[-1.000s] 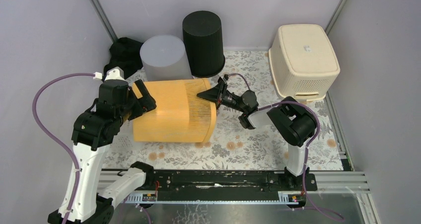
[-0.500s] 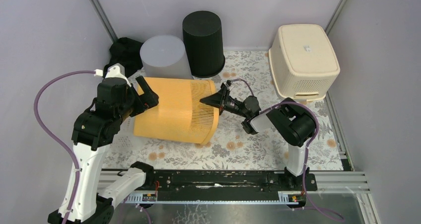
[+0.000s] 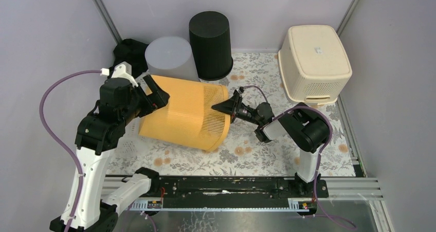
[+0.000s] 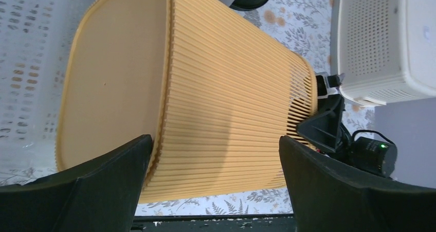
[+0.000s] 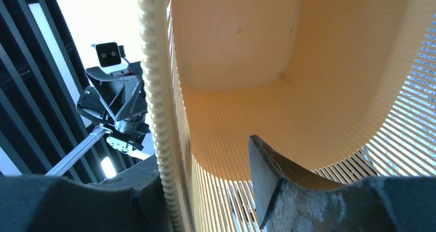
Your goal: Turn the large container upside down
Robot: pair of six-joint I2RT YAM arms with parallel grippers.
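The large container is an orange slatted basket point(image 3: 185, 113) lying on its side on the floral mat, its closed base to the left and its open rim to the right. My left gripper point(image 3: 154, 95) is wide open at the base end; in the left wrist view point(image 4: 215, 139) its fingers flank the basket's ribbed side point(image 4: 221, 88), the left one close to the base edge. My right gripper point(image 3: 226, 107) is at the rim. In the right wrist view point(image 5: 200, 152) it is open and straddles the rim wall, one finger outside against the rim and one inside the basket point(image 5: 288, 88).
A grey container point(image 3: 169, 59) and a black container point(image 3: 211, 36) stand upside down right behind the basket. A cream basket point(image 3: 314, 59) sits upside down at the back right. A black cloth point(image 3: 128, 52) lies at the back left. A white perforated tray point(image 3: 128, 137) lies under my left arm.
The basket has swung: its base end went back and slightly right, its rim end toward the near right. My left gripper moved back with the base; my right gripper moved right and nearer with the rim.
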